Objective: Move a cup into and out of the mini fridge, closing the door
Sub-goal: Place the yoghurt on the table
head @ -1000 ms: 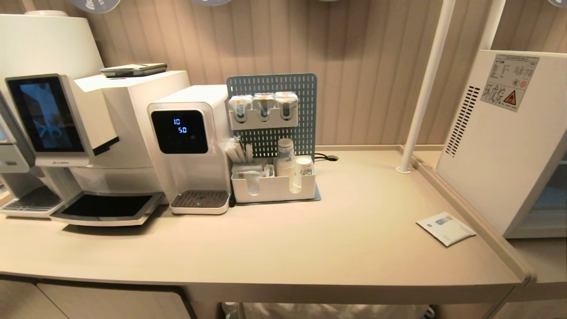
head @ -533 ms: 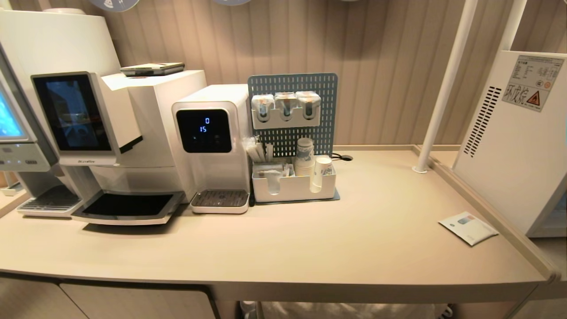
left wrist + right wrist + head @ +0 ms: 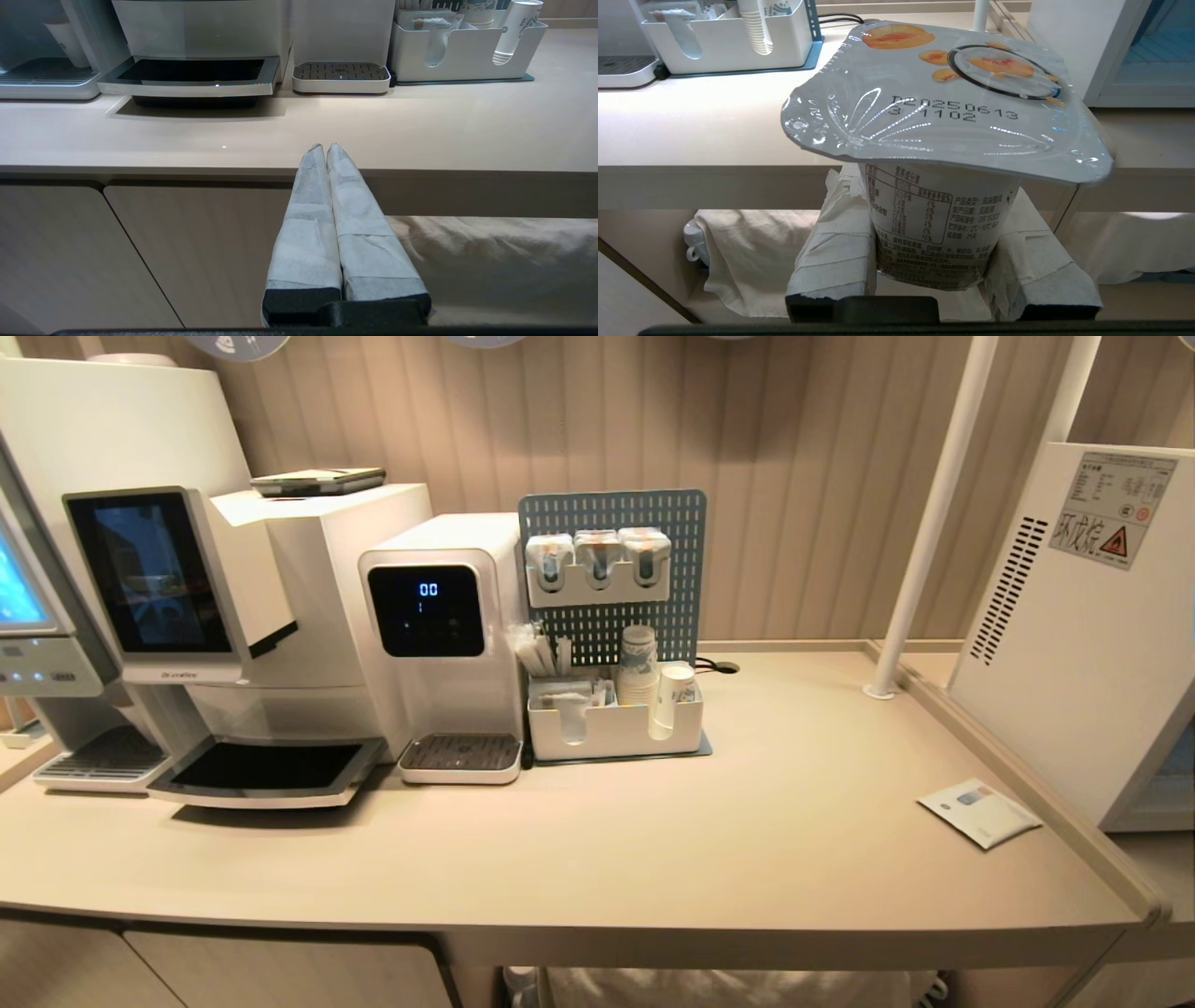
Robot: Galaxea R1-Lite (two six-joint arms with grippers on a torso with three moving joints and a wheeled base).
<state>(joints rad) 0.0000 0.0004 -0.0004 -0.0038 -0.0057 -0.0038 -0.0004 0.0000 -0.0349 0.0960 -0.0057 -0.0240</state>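
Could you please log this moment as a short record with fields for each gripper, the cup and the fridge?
right gripper: shut on the cup, held below the counter edge
left gripper: shut, empty, at the counter's front edge
cup: sealed, peach-print lid up
mini fridge: right of the counter, side panel facing the head camera
door: not clearly in view

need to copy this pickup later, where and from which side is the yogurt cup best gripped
By the body under the lid, from the side. The cup has a wide foil lid overhanging a narrower, tapering wall, so fingers fit below that rim. The right hand is holding it that way now, upright, a finger on each side.
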